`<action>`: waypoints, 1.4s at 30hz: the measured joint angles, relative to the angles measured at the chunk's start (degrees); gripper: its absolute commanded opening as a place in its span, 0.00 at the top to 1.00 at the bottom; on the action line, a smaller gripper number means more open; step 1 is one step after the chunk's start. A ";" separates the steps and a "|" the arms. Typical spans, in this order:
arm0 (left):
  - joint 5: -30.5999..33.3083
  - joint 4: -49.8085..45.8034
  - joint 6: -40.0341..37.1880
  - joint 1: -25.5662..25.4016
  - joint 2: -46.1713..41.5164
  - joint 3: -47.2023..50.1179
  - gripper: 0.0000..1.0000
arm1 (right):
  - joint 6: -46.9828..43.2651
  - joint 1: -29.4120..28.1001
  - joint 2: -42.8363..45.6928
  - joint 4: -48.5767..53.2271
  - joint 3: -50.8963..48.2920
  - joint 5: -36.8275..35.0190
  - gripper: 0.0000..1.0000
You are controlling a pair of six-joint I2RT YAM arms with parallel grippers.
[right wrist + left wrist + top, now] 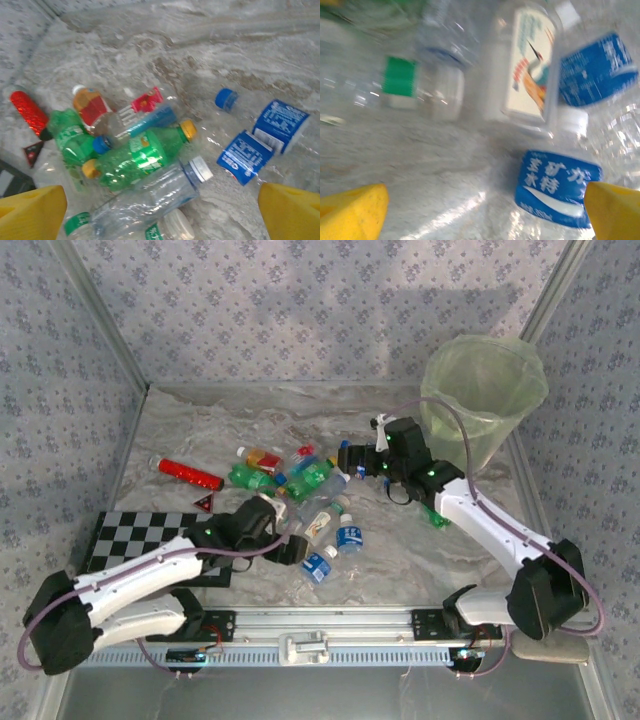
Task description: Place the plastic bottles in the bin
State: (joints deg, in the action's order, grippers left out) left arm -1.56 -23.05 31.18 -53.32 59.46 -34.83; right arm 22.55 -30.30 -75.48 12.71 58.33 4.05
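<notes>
Plastic bottles (312, 478) scattered, left gripper (482, 214) reaching low, right gripper (162, 212) hovering above, both agape, empty

Bottles (312, 478) show green, blue labels; bin (495, 425) pale green.

Top external: fixed, high at the near edge, looks down and forward over the whole table (200, 430). Left wrist: very close to the tabletop, blurred, facing a blue-labelled bottle (555, 187). Right wrist: higher up, tilted down onto the bottle pile (140, 157). All three views share that pile.
</notes>
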 measured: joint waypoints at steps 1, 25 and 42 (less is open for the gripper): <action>-0.13 0.04 0.48 -1.81 0.72 0.00 0.00 | 0.15 0.00 -0.57 0.39 0.00 -0.79 0.00; -0.59 0.55 0.22 -13.14 15.23 0.37 0.31 | 0.17 0.44 -1.11 1.66 0.00 -5.40 0.00; 1.68 0.15 -2.89 -12.81 5.27 -0.76 0.54 | 1.57 1.86 -1.14 1.22 -0.04 -4.42 0.00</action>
State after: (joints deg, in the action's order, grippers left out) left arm 0.12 -22.90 28.29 -66.13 64.73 -35.59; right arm 24.12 -28.45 -76.62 13.93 58.28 -0.36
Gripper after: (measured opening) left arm 0.573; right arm 0.999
